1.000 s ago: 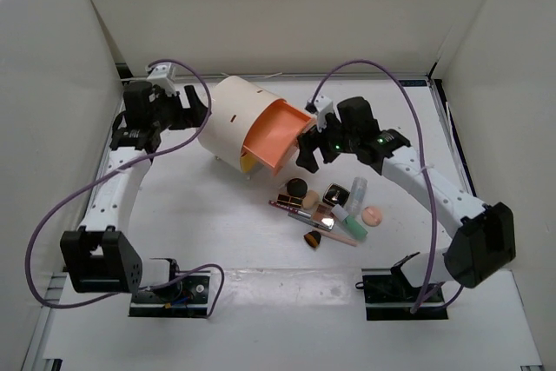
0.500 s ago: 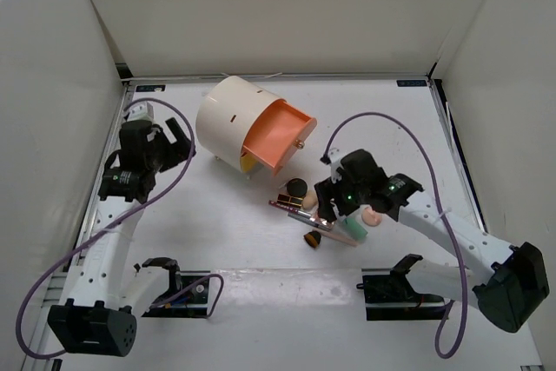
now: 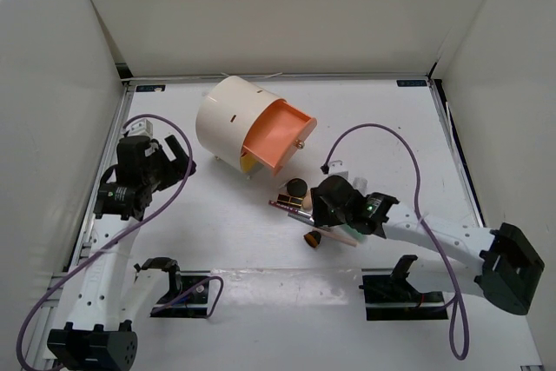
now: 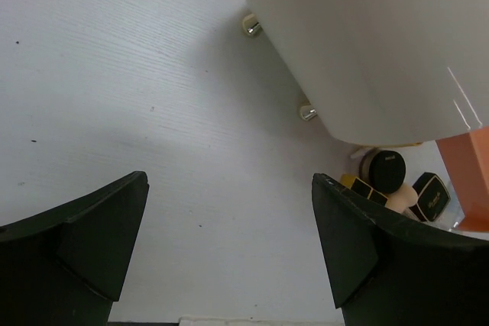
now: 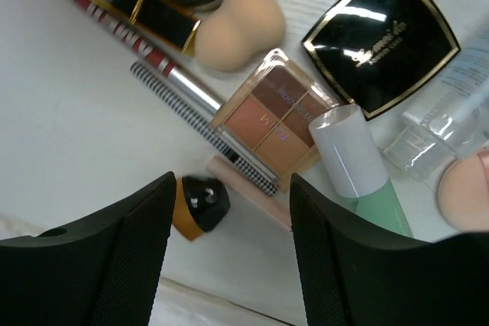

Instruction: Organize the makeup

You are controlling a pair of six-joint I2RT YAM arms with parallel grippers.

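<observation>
The makeup lies in a heap right of centre: a black round compact (image 3: 297, 187), a gold-and-black lipstick (image 5: 141, 5), a peach sponge (image 5: 237, 24), a rose-gold palette (image 5: 279, 116), a black square compact (image 5: 382, 36), a mint tube (image 5: 359, 166), a checkered pencil (image 5: 206, 131), a pink pencil (image 5: 248, 192) and a stubby brush (image 5: 200, 205). My right gripper (image 5: 231, 181) hangs open just over the heap (image 3: 323, 215), the brush and the pink pencil between its fingers, nothing gripped. My left gripper (image 3: 178, 165) is wide open over bare table (image 4: 229, 188), left of the cylinder.
The big cream cylinder (image 3: 228, 117) lies at the back centre on small gold feet (image 4: 308, 112), its orange drawer (image 3: 276, 135) pulled open toward the heap. A clear bottle (image 5: 443, 124) and a peach puff (image 5: 467, 196) lie at the heap's right. White walls enclose the table.
My right arm has come down from the orange drawer onto the makeup heap, its jaws narrowing. My left arm has drawn back from the cylinder toward the near left, still wide open.
</observation>
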